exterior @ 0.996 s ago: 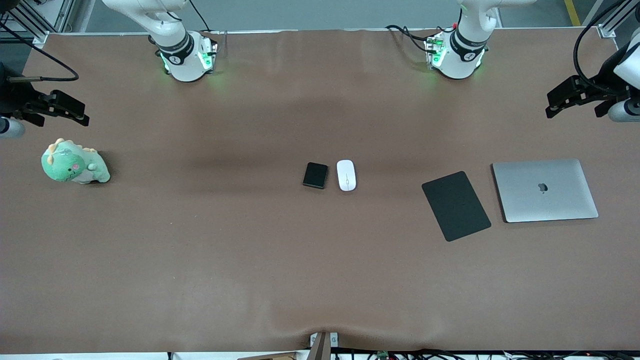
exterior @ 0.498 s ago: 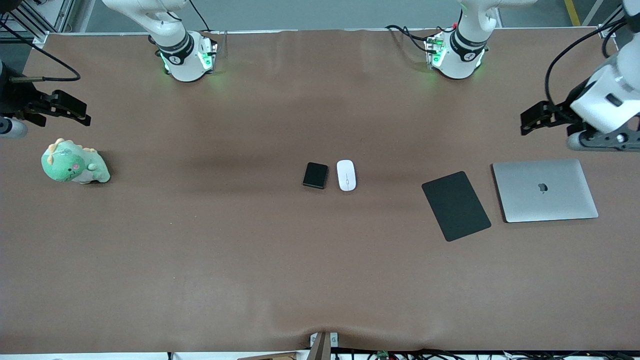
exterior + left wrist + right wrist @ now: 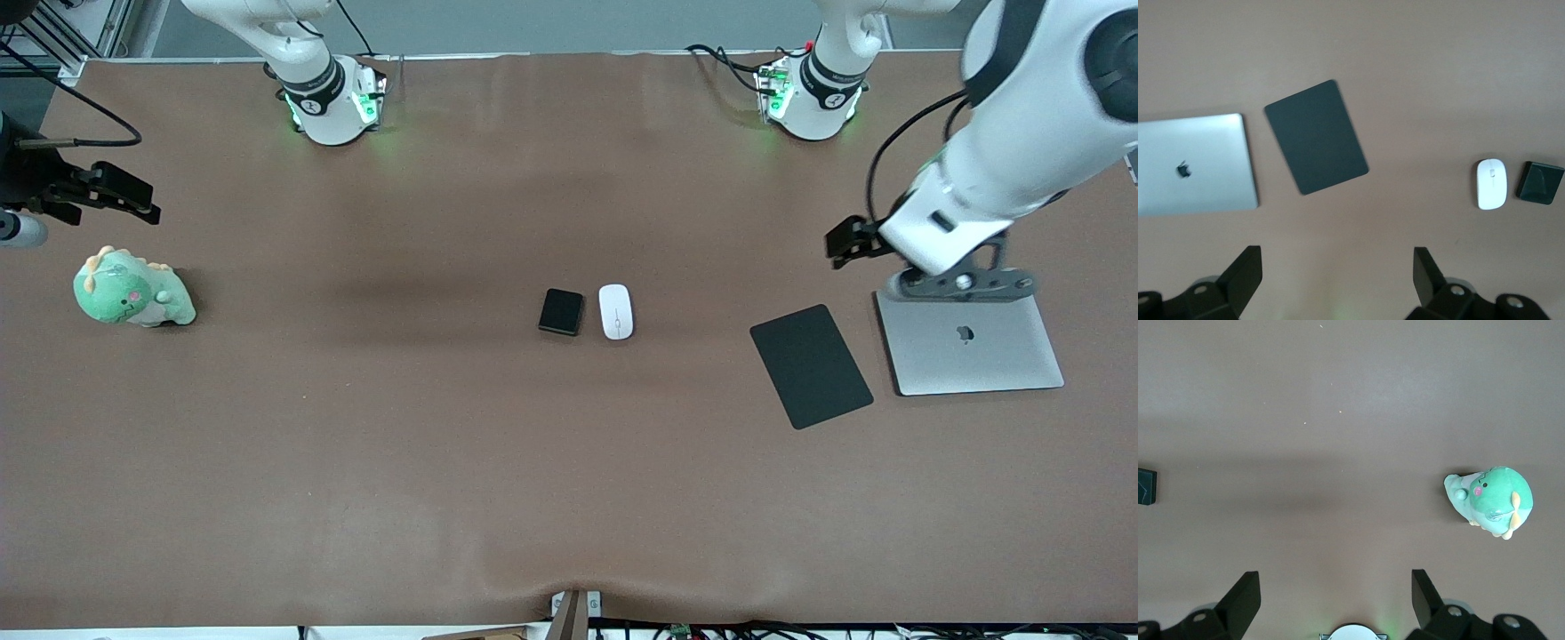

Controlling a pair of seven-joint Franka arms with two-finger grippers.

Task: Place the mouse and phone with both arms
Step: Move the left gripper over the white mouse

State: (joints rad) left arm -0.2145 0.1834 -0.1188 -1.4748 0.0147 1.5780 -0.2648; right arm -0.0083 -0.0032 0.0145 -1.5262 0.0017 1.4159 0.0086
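The white mouse (image 3: 616,311) and the small black phone (image 3: 561,311) lie side by side at the table's middle, the phone toward the right arm's end. Both show in the left wrist view, the mouse (image 3: 1491,184) beside the phone (image 3: 1540,183). My left gripper (image 3: 840,243) is open and empty, up in the air over bare table next to the laptop and mouse pad; its jaws (image 3: 1337,267) stand wide apart. My right gripper (image 3: 133,199) is open and empty, over the table's end above the plush toy; its wrist view (image 3: 1336,587) shows the phone's edge (image 3: 1146,486).
A flat black mouse pad (image 3: 810,365) and a closed silver laptop (image 3: 969,338) lie toward the left arm's end. A green dinosaur plush (image 3: 132,289) sits toward the right arm's end. The brown table (image 3: 444,462) is bare nearer the front camera.
My left arm has swung in from the table's end toward the middle, now over bare table next to the laptop. The right arm, mouse and phone have not moved.
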